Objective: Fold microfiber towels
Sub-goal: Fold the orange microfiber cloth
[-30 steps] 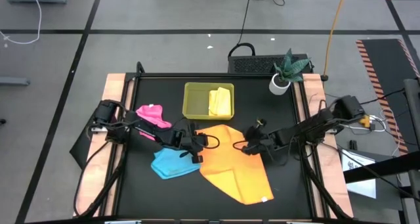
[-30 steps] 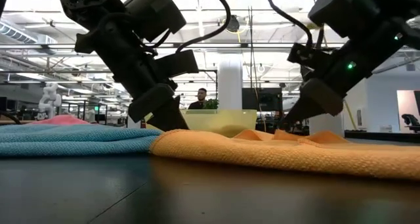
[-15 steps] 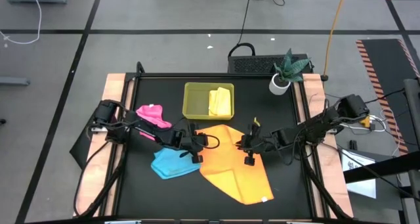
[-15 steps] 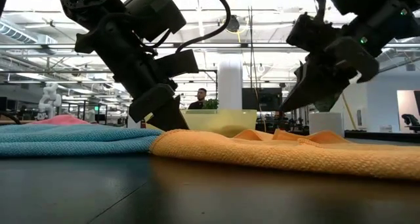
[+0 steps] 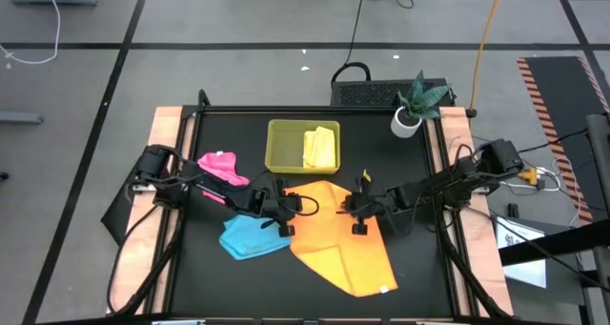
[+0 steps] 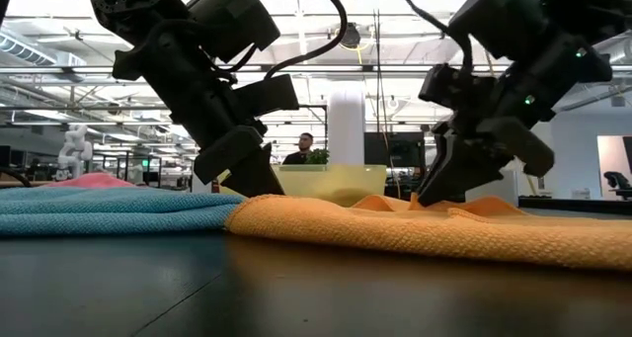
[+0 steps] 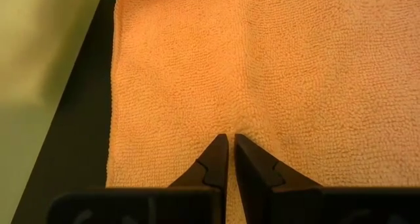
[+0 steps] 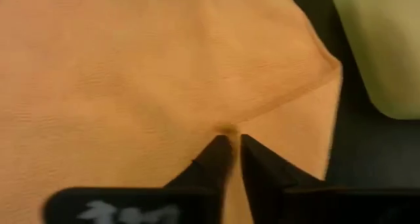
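The black table [image 5: 400,163] is seen from above with both arms reaching inward over it. The orange towel [image 5: 338,239] is spread flat near the table's middle, the largest cloth in view; its long axis is judged to run diagonally, from an upper corner just below the tray [image 5: 284,146] down to a lower corner toward the front right of the table.

The left claw [image 5: 289,209] is set on the towel's left edge, and in the left wrist view its fingers are pressed nearly together with a fold of orange cloth pinched at the tips. The right claw [image 5: 355,211] is set on the towel's right edge, opposite the left one and level with it; its tips are nearly together, with a small pucker of cloth between them, so it is judged to be pinching the towel. Both claws are equally near the upper corner, so the fold is judged to turn on carrying that end toward the lower corner.

The sky blue towel [image 5: 250,237] is bunched just beside the orange one on its left. The pink towel [image 5: 221,165] is crumpled near the left edge. The yellow towel [image 5: 319,149] is lying folded in the tray.
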Motion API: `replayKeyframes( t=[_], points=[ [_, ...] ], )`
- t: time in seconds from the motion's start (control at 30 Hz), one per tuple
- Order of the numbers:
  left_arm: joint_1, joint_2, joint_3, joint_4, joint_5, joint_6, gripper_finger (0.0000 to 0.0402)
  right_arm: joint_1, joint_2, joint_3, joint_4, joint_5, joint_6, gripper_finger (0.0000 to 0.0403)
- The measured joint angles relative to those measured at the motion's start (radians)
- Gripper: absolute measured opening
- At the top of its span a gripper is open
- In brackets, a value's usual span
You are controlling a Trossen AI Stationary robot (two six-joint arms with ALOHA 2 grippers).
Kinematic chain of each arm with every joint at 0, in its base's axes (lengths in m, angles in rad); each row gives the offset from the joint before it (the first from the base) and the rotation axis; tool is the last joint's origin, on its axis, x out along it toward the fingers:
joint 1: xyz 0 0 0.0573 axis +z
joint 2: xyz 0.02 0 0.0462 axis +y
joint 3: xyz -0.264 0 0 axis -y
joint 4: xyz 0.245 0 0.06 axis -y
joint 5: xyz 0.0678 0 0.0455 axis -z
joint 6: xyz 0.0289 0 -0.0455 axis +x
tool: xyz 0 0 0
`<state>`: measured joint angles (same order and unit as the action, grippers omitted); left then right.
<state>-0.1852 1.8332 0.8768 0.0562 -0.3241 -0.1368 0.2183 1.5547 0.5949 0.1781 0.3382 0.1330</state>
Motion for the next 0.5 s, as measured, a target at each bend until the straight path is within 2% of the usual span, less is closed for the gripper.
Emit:
replayKeyframes(
  t=[0.1,0.5],
  points=[
    [0.000,0.000,0.000,0.000,0.000,0.000,0.0031,-0.011,0.000,0.000,-0.001,0.001,-0.029,0.0006],
    [-0.007,0.000,0.000,0.000,0.008,0.001,0.0031,0.007,-0.076,0.000,-0.007,0.081,-0.033,0.0001]
  ],
)
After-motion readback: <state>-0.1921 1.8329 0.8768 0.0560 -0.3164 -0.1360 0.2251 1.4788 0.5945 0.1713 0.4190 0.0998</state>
